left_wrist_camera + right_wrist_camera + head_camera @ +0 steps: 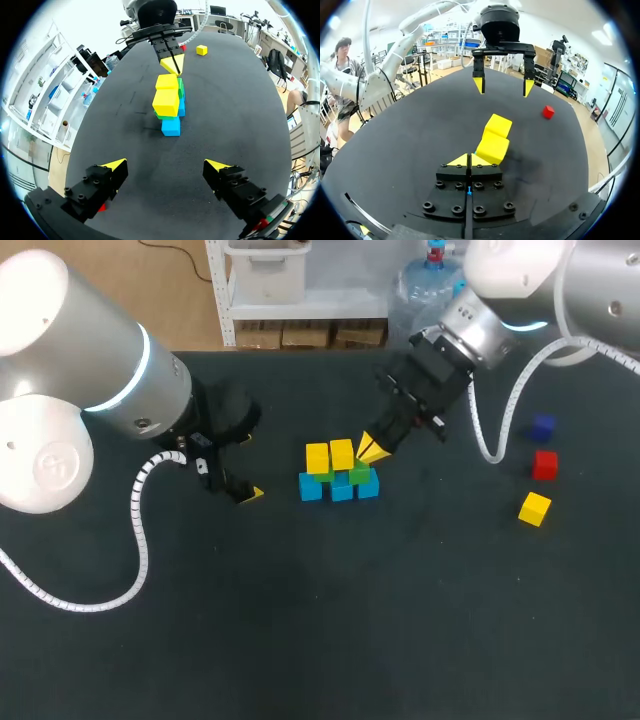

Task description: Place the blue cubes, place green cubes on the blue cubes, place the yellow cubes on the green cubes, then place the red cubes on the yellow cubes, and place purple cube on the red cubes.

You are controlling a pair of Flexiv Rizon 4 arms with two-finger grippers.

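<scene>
1. Mid-table, stack [340, 475]: blue row down, green on it, two yellow cubes [330, 455] on top.
2. Unplaced at 3 o'clock: third yellow cube [534, 508], red cube [544, 464], purple cube [542, 426].
3. Empty right gripper [372, 450] pinched closed at stack's 3 o'clock end; empty left gripper [166, 165] spread wide at 9 o'clock.

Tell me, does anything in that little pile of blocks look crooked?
Slightly: the end yellow cube seems shifted sideways off the green cube beneath it, out of line with the second yellow cube. Nothing looks spilled or damaged.
</scene>
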